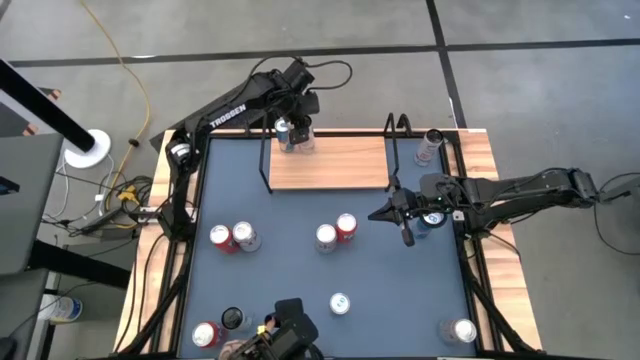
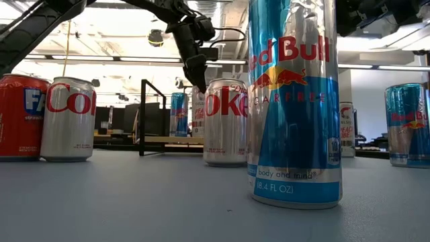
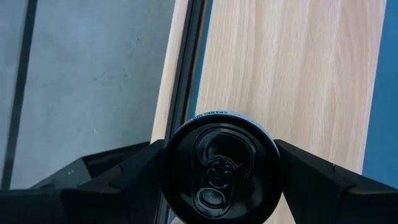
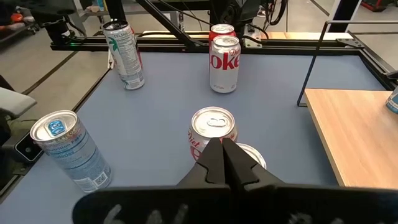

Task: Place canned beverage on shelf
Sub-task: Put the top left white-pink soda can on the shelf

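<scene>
Left wrist view: fingers clamped on can over shelf edge (right fingers shut, idle), risking a tip-off if released off-centre.

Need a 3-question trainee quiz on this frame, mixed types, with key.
1. True or false: the left gripper has its fingers on either side of a can over the shelf.
2. Which gripper is shut on nothing? A left, B right.
3. Fill in: the tall can nearest the low camera reads Red ____.

Key: 1 true; 2 B; 3 Bull.
</scene>
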